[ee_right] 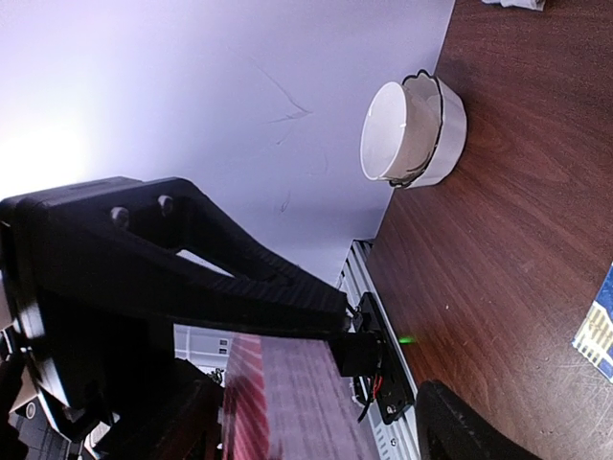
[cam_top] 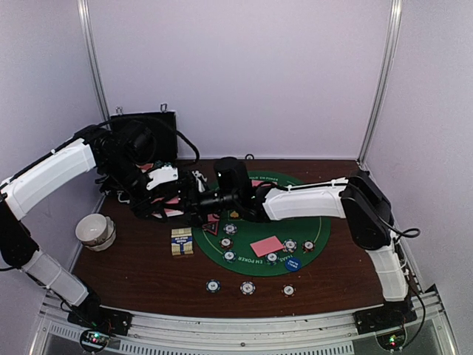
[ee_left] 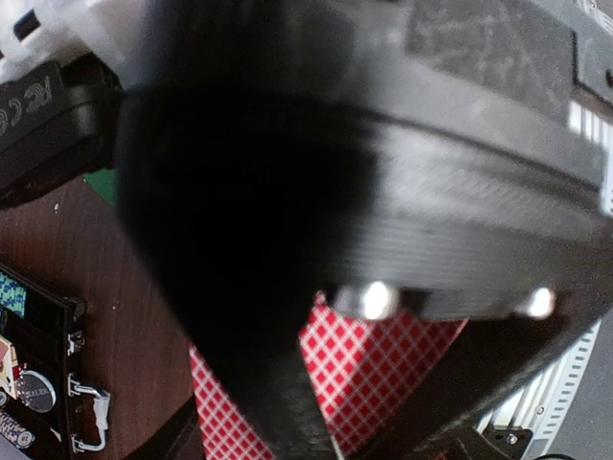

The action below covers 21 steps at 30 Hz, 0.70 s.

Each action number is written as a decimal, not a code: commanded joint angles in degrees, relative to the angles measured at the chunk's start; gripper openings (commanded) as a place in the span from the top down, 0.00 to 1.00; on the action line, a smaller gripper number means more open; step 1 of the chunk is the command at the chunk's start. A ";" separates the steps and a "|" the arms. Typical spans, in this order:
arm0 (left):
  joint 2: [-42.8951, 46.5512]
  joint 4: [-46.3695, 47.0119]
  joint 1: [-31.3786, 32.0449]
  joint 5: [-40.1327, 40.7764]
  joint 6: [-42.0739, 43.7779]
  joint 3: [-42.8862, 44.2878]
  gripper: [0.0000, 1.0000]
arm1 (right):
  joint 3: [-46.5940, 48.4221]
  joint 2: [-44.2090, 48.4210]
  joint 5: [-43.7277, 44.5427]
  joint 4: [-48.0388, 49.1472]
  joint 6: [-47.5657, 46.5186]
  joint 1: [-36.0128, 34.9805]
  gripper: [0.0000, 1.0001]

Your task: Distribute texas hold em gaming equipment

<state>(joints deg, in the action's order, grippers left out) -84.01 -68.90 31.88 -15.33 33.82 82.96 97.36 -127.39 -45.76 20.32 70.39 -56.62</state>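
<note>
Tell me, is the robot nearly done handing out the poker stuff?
Looks partway. Done: a pink card lies on the green mat among chips, and three chips sit in a row nearer the arms. In hand: the left gripper is shut on red-backed cards, and the right gripper is up against it, seemingly taking one. Left: I can't tell how many cards remain to deal.

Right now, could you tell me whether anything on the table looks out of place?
Three poker chips lie off the green mat, on bare wood near the front edge, while the other chips sit on it; possibly deliberate.
</note>
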 commanded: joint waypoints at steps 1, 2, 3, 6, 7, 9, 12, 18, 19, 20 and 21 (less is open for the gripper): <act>0.22 1.63 -0.06 -1.53 -0.53 2.12 1.00 | 3.20 -1.76 -0.41 -1.91 -0.06 -0.11 0.29; 0.28 1.66 -0.06 -1.54 -0.54 2.05 1.00 | 3.26 -1.88 -0.12 -2.36 -0.16 0.01 0.31; 0.38 1.61 -0.06 -1.56 -0.55 1.97 1.00 | 3.20 -1.83 0.14 -2.90 -0.28 0.15 0.32; 0.64 1.67 -0.06 -1.18 -0.39 1.77 1.00 | 2.22 -0.97 0.85 -5.45 -1.59 0.73 0.35; 0.66 1.66 -0.06 -1.15 -0.28 1.73 1.00 | 1.51 -0.44 1.12 -6.32 -2.20 0.99 0.36; 0.73 1.64 -0.06 -1.17 -0.25 1.68 1.00 | -0.49 0.84 1.44 -6.52 -2.87 1.51 0.37; 0.85 1.66 -0.06 -1.42 -0.23 1.68 1.00 | -3.98 2.59 1.63 -5.59 -2.76 2.56 0.40; 0.94 1.67 -0.06 -1.41 -0.18 1.68 1.00 | -8.15 5.42 1.51 -3.75 -2.30 3.58 0.45; 0.91 1.65 -0.06 -1.38 -0.11 1.61 1.00 | -8.23 5.68 1.34 -3.60 -2.23 3.58 0.47; 0.94 1.66 -0.06 -1.37 -0.08 1.53 1.00 | -8.24 5.95 1.15 -3.42 -2.14 3.56 0.47; 0.83 1.67 -0.06 -1.31 -0.07 1.51 1.00 | -8.20 6.22 0.97 -3.12 -2.03 3.57 0.48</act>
<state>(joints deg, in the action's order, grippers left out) -84.07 -68.60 31.99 -15.44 33.82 82.96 91.11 -122.87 -45.47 19.44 68.95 -53.93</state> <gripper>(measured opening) 0.657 0.533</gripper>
